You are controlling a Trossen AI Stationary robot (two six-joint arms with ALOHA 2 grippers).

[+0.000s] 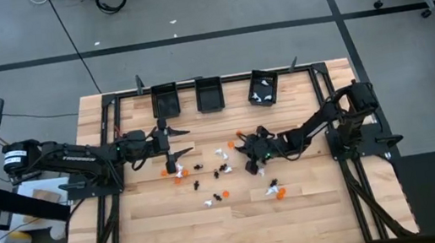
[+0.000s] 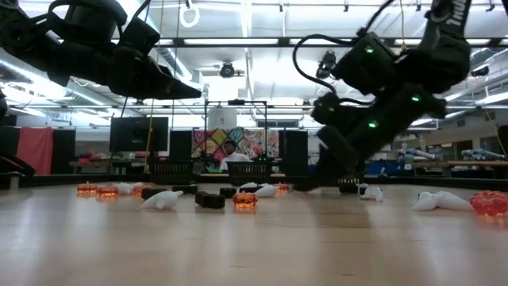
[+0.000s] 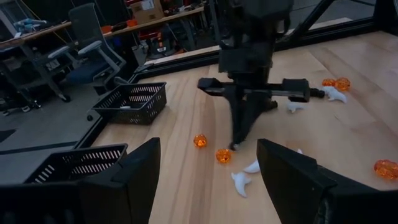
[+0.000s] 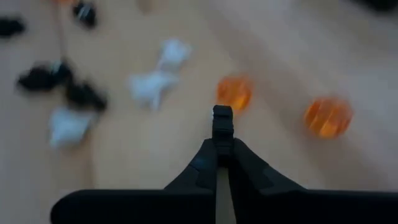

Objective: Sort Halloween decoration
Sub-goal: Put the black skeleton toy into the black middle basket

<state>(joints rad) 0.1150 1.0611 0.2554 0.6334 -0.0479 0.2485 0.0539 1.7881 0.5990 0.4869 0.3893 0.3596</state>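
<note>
The Halloween decoration (image 1: 223, 170), a loose scatter of tiny orange, black and white trinkets, lies across the middle of the wooden table (image 1: 241, 229), running from a small orange and white cluster (image 1: 175, 174) at about 9 o'clock of the spread to another orange, white and black group (image 1: 275, 188) at about 4 o'clock. A few white pieces (image 1: 262, 94) already sit inside the right bin (image 1: 264, 86), which stands at the table's far edge, at roughly 1 o'clock from the scatter; the middle bin (image 1: 210, 93) and the left bin (image 1: 166, 100) line up beside it toward 12 and 11 o'clock. The right gripper (image 1: 249, 153) reaches in from the 3 o'clock side and is low over the trinkets near the centre of the table. In the right wrist view its fingers (image 4: 222, 134) are pressed together to a single dark tip just above the wood, with two orange beads (image 4: 234, 92) just beyond it and white (image 4: 152, 84) and black (image 4: 68, 84) pieces off to one side; nothing shows between the fingers. The left gripper (image 1: 178, 141) comes in from 9 o'clock and hangs above the table, its fingers (image 3: 140, 180) spread wide apart and holding nothing. In the low view the trinkets form a row along the tabletop, an orange one (image 2: 244, 200) and a white one (image 2: 162, 199) nearest the camera.
</note>
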